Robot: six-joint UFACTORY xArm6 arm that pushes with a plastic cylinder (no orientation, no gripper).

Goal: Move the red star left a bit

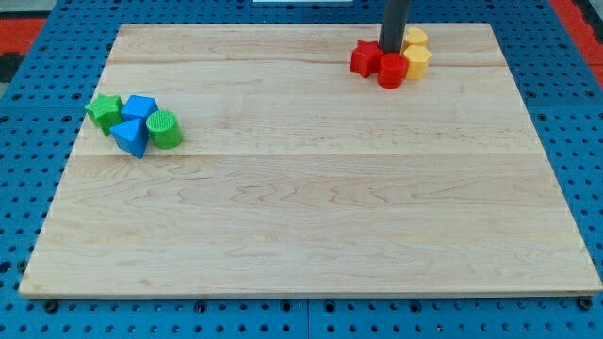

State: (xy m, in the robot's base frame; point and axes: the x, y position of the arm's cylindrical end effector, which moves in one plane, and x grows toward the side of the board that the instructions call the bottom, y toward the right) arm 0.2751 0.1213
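The red star lies near the view's top, right of centre, on the wooden board. A red cylinder touches its right side. Two yellow blocks sit just right of these, a heart-like one and a hexagonal one. My tip stands among this cluster, just right of the red star, above the red cylinder and left of the yellow blocks. The rod rises out of the view's top.
At the view's left sits a second cluster: a green star, a blue block, a blue triangle and a green cylinder. A blue pegboard surface surrounds the board.
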